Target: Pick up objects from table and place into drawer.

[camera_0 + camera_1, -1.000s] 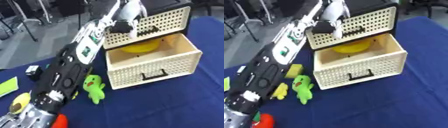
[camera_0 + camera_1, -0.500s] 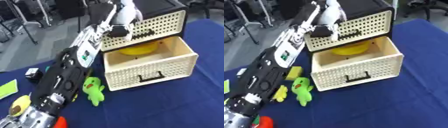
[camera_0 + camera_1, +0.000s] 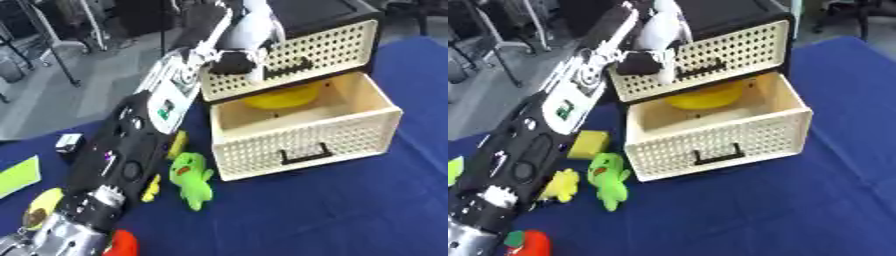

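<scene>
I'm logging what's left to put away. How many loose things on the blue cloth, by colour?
Green: 2, a toy and a flat piece
Yellow: 3
Red: 1
Black: 1
Total: 7

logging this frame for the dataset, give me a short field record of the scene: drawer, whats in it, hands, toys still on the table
drawer unit: cream perforated, lower drawer pulled open, upper drawer closed
in open drawer: yellow object at the back
left hand: above the open drawer, against the upper drawer front
right hand: not in view
on blue table: green plush toy, yellow block, red object
</scene>
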